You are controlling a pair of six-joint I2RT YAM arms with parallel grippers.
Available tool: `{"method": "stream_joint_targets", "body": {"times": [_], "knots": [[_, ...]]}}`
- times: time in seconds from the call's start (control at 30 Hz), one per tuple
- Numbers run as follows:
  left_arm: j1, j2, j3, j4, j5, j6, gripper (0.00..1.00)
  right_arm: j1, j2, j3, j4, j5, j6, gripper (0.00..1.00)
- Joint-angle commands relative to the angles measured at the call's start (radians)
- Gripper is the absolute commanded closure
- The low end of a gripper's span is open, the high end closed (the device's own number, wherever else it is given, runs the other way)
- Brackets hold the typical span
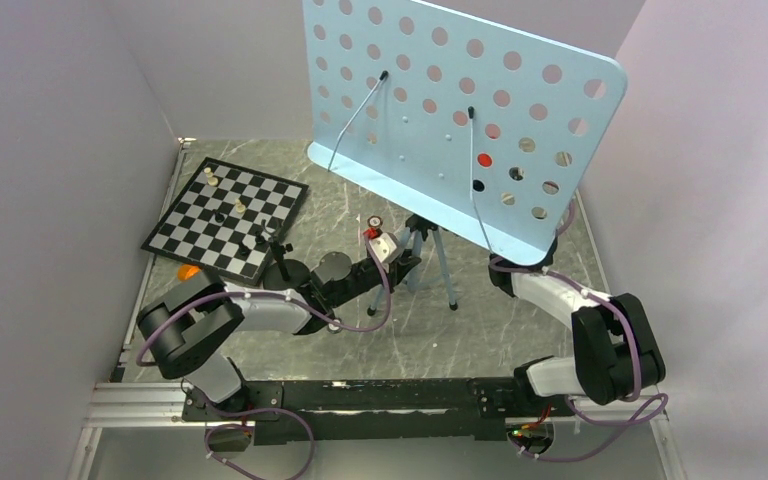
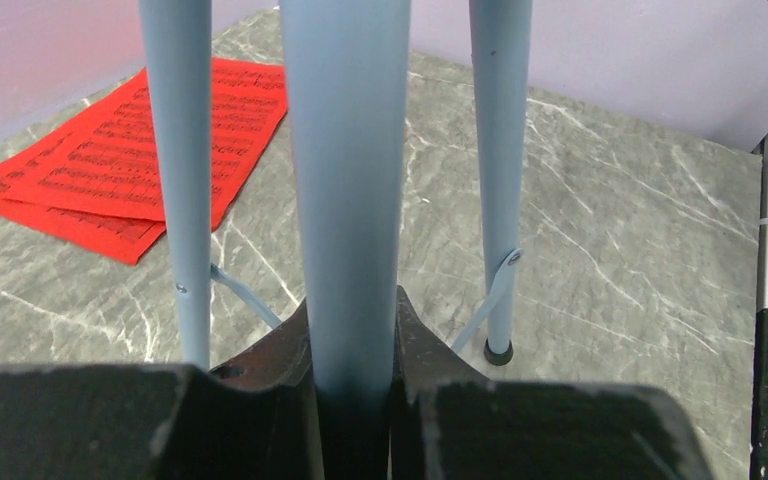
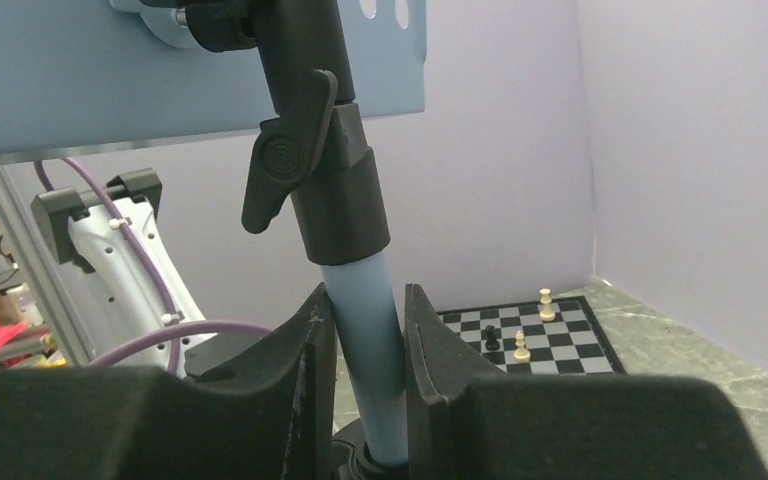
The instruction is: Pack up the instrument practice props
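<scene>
- Standing mid-tabletop (image 1: 410, 340) in the top view, the music stand (image 1: 460, 110) rises on its tripod, with the chessboard (image 1: 225, 218) to its left. Both arms reach in to it.
- Left wrist view: the left tool (image 2: 350, 320) is pinching one of the stand's tripod legs. Red music sheets (image 2: 130, 150) lie flat on the tabletop beyond.
- Right wrist view: the right tool (image 3: 368, 300) is pinching the pole just under the black clamp collar (image 3: 330, 190), beneath the perforated desk.

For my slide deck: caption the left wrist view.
Left fingers grip a stand leg; red sheets lie on the table behind.
</scene>
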Motion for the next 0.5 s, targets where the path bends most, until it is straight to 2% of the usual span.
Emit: {"method": "stream_joint_targets", "body": {"times": [0.0, 0.47], "knots": [[0.001, -0.116, 0.011, -0.003, -0.035, -0.021, 1.00, 0.001, 0.059, -0.002, -0.129, -0.125, 0.190, 1.00], [-0.002, -0.428, 0.107, -0.404, -0.128, 0.042, 1.00, 0.024, 0.133, 0.256, -0.143, -0.020, 0.444, 1.00]]}}
